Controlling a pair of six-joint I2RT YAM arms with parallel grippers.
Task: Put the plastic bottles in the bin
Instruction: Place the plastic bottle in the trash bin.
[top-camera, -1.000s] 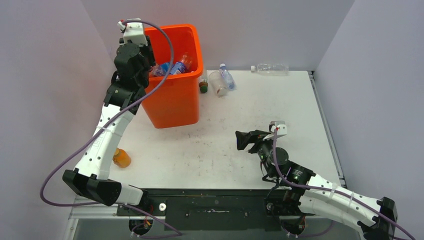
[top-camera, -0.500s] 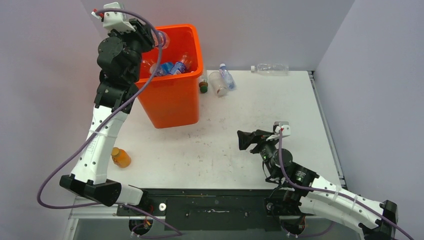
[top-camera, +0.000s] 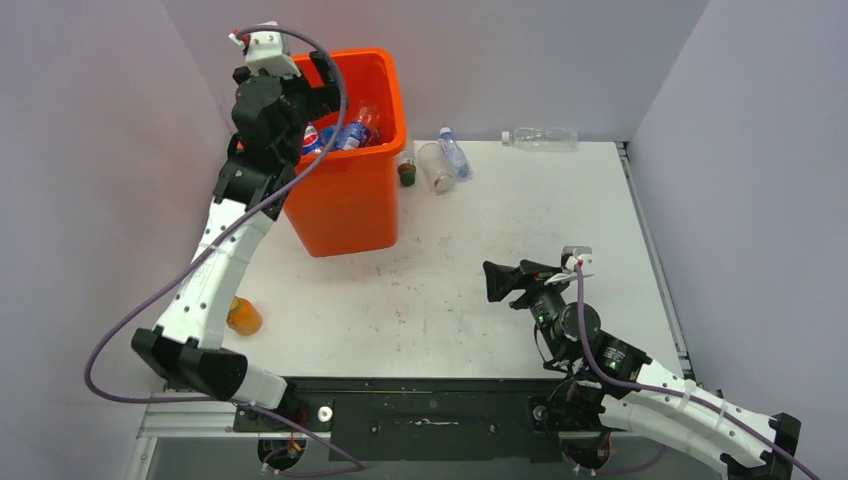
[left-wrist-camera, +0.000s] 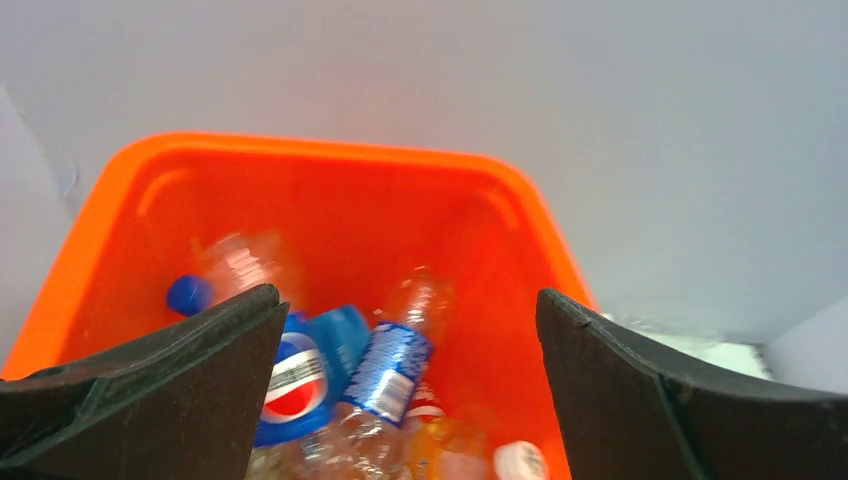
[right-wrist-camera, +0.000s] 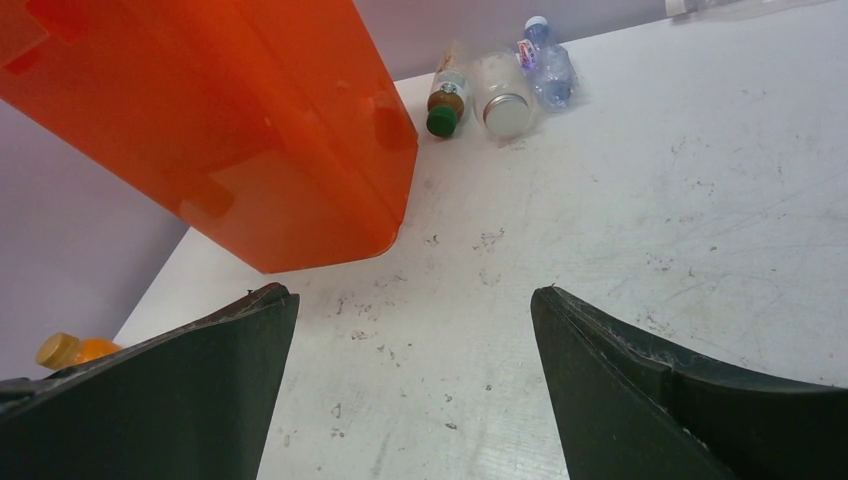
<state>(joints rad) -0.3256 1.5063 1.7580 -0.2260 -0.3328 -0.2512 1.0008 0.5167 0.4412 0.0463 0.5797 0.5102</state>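
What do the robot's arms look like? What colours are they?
The left arm and right arm have white tube-shaped sections joined by chunky black joints. A purple cable runs along each, and a small white camera box sits on each wrist. The left end effector and right end effector each have two flat, black, wedge-shaped fingers.

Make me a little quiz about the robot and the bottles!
1. True or false: the bin is empty.
2. Where is the green-capped bottle? A: on the table beside the bin. B: inside the bin. C: held by an arm.
3. Fill in: the right gripper is ___ (open or shut).

Key: 1 false, bottles lie inside it. 2 A. 3 open.
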